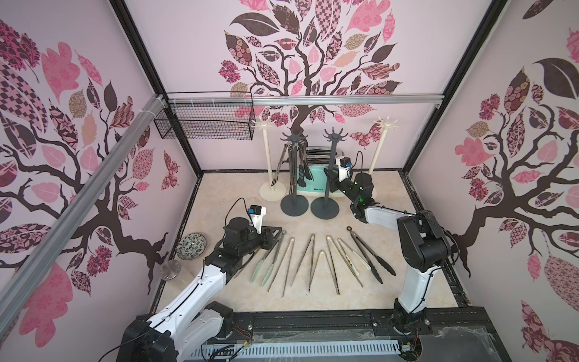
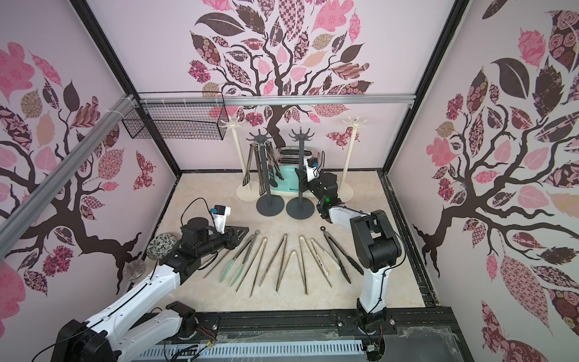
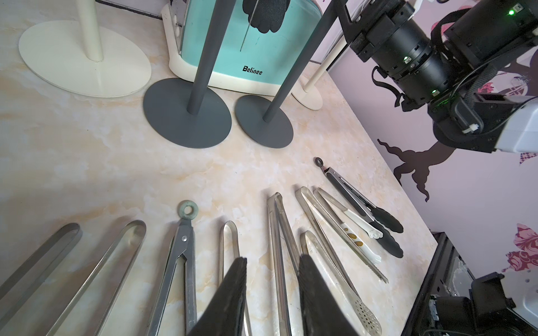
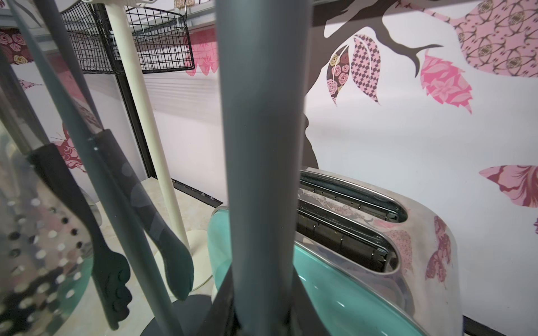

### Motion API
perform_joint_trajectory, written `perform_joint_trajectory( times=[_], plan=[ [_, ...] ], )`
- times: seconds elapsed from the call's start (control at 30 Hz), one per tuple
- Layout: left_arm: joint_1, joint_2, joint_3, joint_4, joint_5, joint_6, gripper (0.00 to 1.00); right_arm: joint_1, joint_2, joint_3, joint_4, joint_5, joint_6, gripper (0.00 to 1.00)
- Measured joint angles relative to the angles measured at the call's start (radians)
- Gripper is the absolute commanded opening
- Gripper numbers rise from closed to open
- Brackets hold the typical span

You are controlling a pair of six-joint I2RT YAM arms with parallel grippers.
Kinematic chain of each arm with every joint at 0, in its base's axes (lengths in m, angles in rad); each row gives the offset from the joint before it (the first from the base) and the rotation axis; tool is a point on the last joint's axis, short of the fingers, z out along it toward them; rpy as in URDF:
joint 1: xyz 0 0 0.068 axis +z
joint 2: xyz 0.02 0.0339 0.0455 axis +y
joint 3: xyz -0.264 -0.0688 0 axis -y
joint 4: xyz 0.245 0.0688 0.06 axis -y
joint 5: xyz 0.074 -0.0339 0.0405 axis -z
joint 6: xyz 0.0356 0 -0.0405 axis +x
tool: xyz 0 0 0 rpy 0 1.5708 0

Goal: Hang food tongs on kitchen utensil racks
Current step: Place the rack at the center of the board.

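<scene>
Ribbed left fingers half-apart, empty, over steel tongs; right fingers seemingly tight round matte grey pole.

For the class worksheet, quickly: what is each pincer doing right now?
Left pincer: open, holding nothing.
Right pincer: closed on the pole of the empty dark grey rack.

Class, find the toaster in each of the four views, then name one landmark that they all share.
Top view: toaster at the back, behind the empty grey rack.
Top view: same spot.
Left wrist: behind that rack, label showing.
Right wrist: close behind the rack's pole.
Landmark: the empty grey rack.
</scene>
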Motion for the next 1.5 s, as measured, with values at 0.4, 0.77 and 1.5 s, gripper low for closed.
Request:
perform_joint_trajectory(
  times=[0.4, 0.77, 1.5],
  plan=[
    [0.0, 0.0, -0.001, 0.0, -0.005, 0.005, 0.33, 0.008, 0.005, -0.007, 0.015, -0.001, -0.031, 0.0],
    [-0.001, 0.0, -0.004, -0.002, -0.013, 0.006, 0.33, 0.009, -0.001, -0.08, 0.117, 0.007, -0.024, 0.3],
    [-0.002, 0.015, -0.006, -0.14, -0.104, -0.03, 0.32, 0.009, -0.141, -0.248, 0.121, 0.025, -0.032, 0.58]
  ],
)
